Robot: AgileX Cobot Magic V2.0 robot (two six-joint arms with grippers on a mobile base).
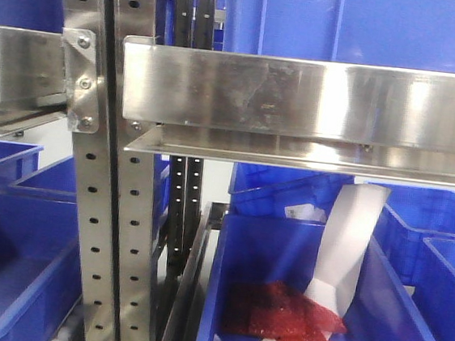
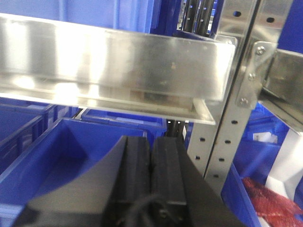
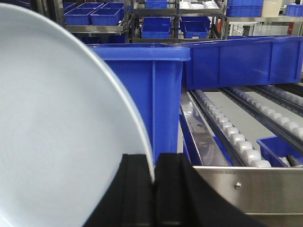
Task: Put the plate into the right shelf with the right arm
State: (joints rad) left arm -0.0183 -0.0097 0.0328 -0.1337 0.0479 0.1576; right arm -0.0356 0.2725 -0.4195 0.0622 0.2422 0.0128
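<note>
At right tool [image 3: 154, 164], one plate [image 3: 61, 127], gripped

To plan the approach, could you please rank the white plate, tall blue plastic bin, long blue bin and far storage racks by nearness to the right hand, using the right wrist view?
1. White round plate: clamped in the right hand, left side.
2. Tall blue plastic bin: straight ahead.
3. Long blue bin: behind it, right.
4. Far storage racks: background, top.
</note>
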